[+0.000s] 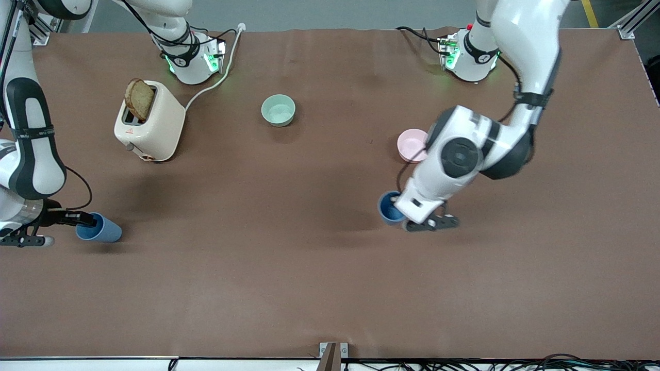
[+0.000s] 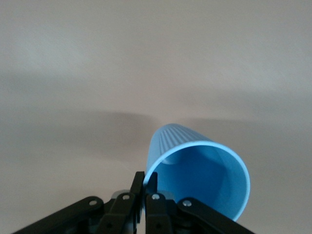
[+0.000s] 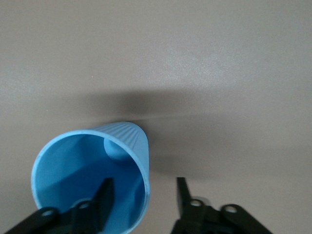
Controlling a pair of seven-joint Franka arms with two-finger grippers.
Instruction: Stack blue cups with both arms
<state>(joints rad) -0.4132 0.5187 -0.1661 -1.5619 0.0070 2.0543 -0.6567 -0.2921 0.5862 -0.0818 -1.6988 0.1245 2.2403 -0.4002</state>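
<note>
L gripper (image 2: 145,187) pinches cup (image 2: 197,168) rim; front hides it.

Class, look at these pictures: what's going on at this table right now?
Two robot arms are each working on a blue cup, and the cups sit far apart, not yet stacked. The left tool is pinched shut on the rim of one blue cup near the pink bowl. The right tool is open, with one finger inside the other blue cup and one outside, at the right arm's end of the table. Neither arm is touching the green bowl or the toaster.
</note>
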